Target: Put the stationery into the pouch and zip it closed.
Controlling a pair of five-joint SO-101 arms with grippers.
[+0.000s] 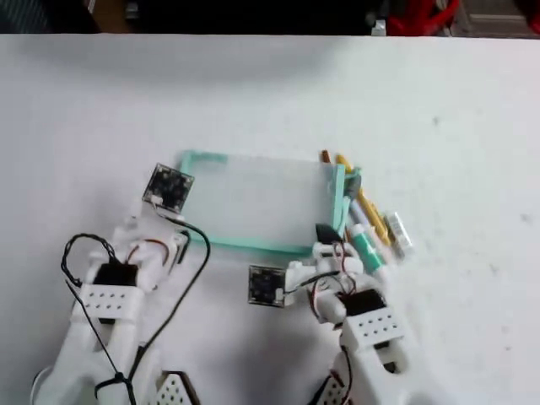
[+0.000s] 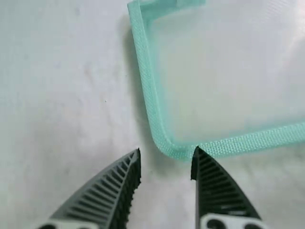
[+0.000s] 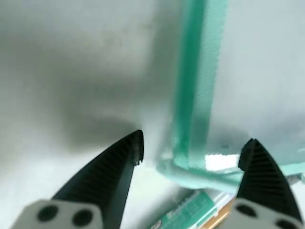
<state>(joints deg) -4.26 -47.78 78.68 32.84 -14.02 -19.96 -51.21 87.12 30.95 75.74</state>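
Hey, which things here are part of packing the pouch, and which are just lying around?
For the job: pouch; pens bunched against one end of it.
Just lying about: red clutter beyond the far edge of the table.

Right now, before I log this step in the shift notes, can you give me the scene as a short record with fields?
Pouch: translucent, teal-edged, flat on the table
Stationery: pens bunched at the pouch's right end in the high view
Left gripper: fingers open, at the pouch's near-left corner
Right gripper: fingers open, astride the teal edge beside the pens
Progress: pouch body looks empty; whether any pen is partly inside is unclear
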